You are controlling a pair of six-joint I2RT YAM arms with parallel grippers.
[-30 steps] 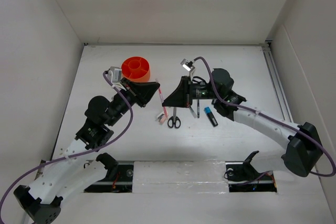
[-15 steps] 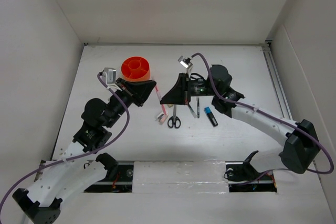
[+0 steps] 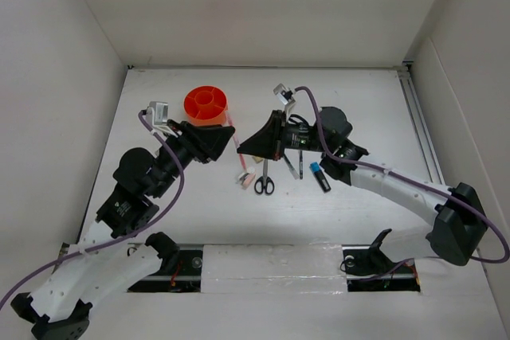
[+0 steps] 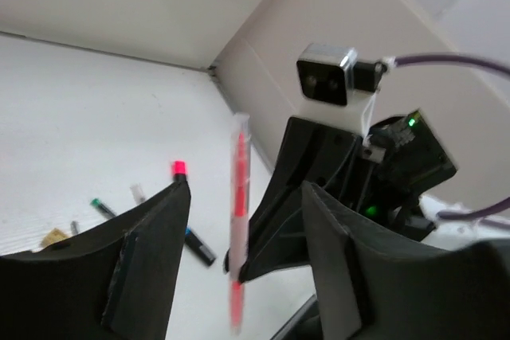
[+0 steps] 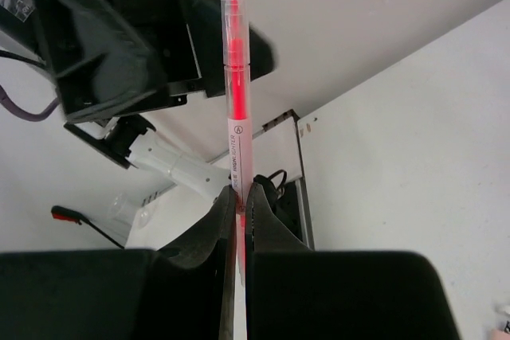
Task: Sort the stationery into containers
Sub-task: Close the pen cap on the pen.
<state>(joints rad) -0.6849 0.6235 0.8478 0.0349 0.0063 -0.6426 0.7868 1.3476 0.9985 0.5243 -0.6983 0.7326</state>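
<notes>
White table (image 3: 358, 101), round orange tub (image 3: 205, 116) with inner dividers, contents unclear.

Pink pen (image 5: 237, 117) clamped in right end effector (image 5: 239, 197), off table. Scissors (image 3: 264, 182), blue-cap marker (image 3: 320, 176), erasers (image 3: 245, 178) flat on table. Orange tub (image 3: 206, 105) upright, far-left, apart.
</notes>
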